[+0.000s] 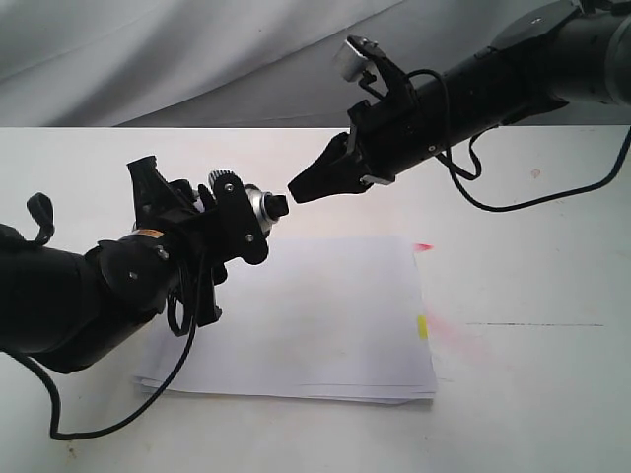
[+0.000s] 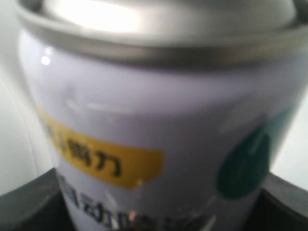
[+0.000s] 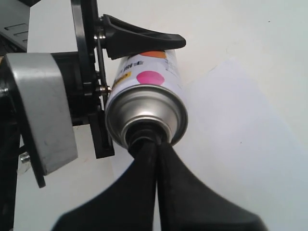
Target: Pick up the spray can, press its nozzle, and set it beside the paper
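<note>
My left gripper [image 1: 246, 219] is shut on the spray can [image 1: 258, 207] and holds it on its side above the paper [image 1: 325, 315]. The black nozzle [image 1: 279, 205] points right. In the left wrist view the can's white label [image 2: 154, 120] fills the frame, with dark fingers [image 2: 29, 202] at both lower corners. My right gripper [image 1: 296, 189] is shut with nothing between its fingers. Its tips [image 3: 156, 142] sit against the nozzle [image 3: 143, 131] under the silver dome [image 3: 147, 108], hiding most of it. The paper [image 3: 240, 144] lies beneath.
The white table [image 1: 532, 414] extends right of the paper. Pink [image 1: 424, 246] and yellow [image 1: 422, 325] marks line the paper's right edge. Black cables hang from both arms [image 1: 493, 202]. A grey cloth backdrop [image 1: 148, 59] rises behind the table.
</note>
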{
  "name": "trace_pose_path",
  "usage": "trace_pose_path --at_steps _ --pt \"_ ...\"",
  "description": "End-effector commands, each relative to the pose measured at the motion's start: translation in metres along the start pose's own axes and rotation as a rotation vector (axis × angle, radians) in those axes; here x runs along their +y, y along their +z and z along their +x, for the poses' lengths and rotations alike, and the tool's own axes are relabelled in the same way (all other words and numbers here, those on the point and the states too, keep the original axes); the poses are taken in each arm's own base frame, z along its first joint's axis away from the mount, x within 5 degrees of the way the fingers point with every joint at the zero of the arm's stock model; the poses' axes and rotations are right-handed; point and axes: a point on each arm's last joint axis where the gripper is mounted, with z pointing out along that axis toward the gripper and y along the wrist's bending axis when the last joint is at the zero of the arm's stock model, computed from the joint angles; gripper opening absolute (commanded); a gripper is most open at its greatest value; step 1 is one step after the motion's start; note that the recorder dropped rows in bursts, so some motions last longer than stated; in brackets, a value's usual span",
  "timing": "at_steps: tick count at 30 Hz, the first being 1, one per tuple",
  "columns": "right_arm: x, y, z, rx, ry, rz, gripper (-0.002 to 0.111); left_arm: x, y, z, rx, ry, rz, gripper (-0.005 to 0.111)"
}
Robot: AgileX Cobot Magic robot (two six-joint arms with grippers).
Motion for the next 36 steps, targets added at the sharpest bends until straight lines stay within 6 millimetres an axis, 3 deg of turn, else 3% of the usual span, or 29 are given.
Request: trace_pose_path --at_steps 1,19,28,36 --pt "-0.006 0.011 0.005 -0.009 0.031 -0.03 0.0 0.006 -0.002 0.0 0.006 0.0 -0.057 0.0" --pt "-0.004 0.016 0.002 -0.048 0.0 -0.045 0.0 0.005 -0.002 0.0 0.005 -0.002 -0.052 0.0" --pt "0.01 0.037 -0.004 -0.036 -0.038 -0.047 0.0 0.005 -0.002 0.0 0.005 -0.002 -0.052 0.0" --pt "0.012 0.04 -0.005 -0.038 -0.044 -0.032 0.0 0.005 -0.002 0.0 0.005 0.0 -0.052 0.0"
